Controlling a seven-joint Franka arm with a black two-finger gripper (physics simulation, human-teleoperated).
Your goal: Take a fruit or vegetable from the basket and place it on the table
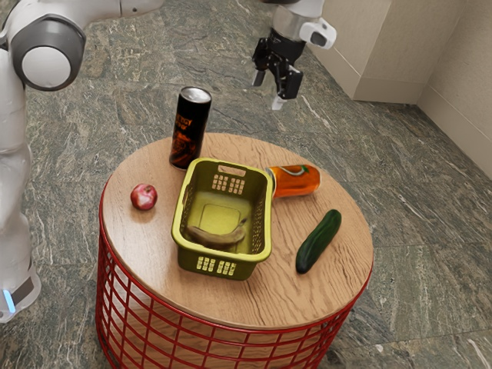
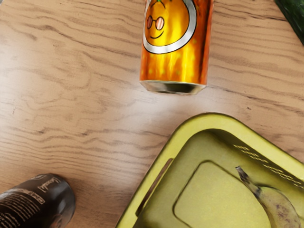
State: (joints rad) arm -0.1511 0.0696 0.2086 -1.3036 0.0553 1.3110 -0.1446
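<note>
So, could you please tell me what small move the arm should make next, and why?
I would probably shift the gripper sideways, at its present height, toward the banana. The banana lies on the basket's floor, inside the raised rim, while the open gripper hangs high and off to one side, so lining up above it first seems safer than descending.

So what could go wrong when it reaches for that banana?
The curved, brownish-yellow banana lies low inside the yellow-green plastic basket, so the open black two-finger gripper might bump the rim going in, or shift the basket. The tall black can stands upright close to the basket and the table's edge; a stray knock could topple it. The bright orange can lies on its side, so a nudge may set it rolling.
</note>
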